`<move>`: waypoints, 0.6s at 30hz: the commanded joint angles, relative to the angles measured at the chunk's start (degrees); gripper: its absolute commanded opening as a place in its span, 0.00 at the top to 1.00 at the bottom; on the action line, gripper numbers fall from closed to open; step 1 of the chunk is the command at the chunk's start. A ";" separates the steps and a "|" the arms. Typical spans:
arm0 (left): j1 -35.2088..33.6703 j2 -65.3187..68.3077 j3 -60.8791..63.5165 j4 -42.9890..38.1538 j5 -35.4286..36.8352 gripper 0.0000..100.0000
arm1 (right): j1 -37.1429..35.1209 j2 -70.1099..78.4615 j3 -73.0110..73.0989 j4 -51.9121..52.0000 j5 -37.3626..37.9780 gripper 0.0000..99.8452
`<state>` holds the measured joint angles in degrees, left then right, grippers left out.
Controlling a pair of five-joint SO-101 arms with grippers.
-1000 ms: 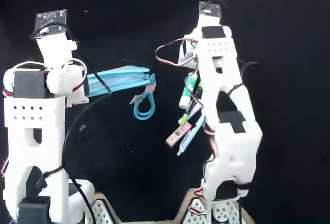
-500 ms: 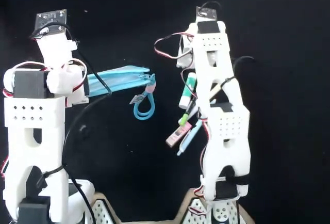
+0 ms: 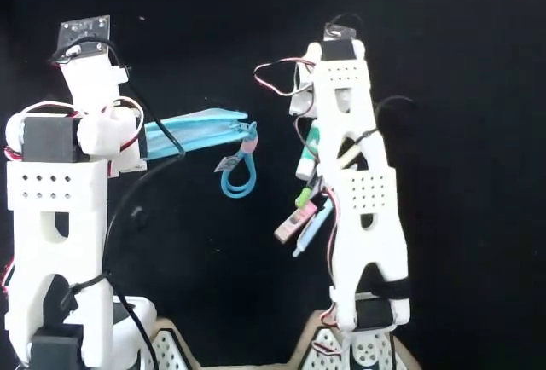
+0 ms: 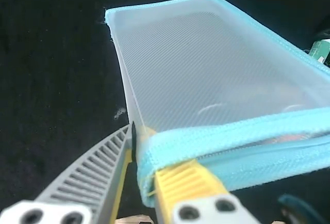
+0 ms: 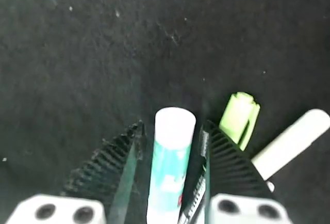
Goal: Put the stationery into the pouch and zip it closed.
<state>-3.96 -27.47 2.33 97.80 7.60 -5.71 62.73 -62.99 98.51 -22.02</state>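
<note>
My left gripper (image 4: 136, 146) is clenched on one corner of the blue pouch (image 4: 216, 74), right by its zip. The pouch hangs above the black bench (image 5: 103, 38), well apart from the pens. My right gripper (image 5: 171, 128) is part open, with one finger on each side of the glue stick (image 5: 166, 172). A green marker (image 5: 240, 113) and a white pen (image 5: 291, 141) lie just beside it.

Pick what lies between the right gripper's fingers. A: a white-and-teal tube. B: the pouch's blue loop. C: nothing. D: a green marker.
A: the right wrist view shows the white-and-teal tube between the fingers of the right gripper, with the green marker outside them.
</note>
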 commanded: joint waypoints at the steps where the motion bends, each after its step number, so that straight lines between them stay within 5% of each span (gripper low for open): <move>1: 0.84 0.18 0.40 -0.79 0.09 0.97 | -0.79 1.80 -5.23 2.20 -0.35 0.83; 5: 0.84 0.18 0.40 -0.79 0.09 0.97 | -0.62 1.80 -7.43 2.37 6.15 1.00; 11: 0.66 0.18 0.40 -0.79 0.09 0.97 | -0.09 -7.87 -5.32 2.73 12.75 0.99; 18: 0.48 0.18 0.40 -0.79 0.09 0.97 | 4.66 -33.80 16.31 2.73 18.11 0.99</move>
<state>-3.96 -27.47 2.33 97.80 7.60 -5.10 47.08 -57.54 99.21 -7.60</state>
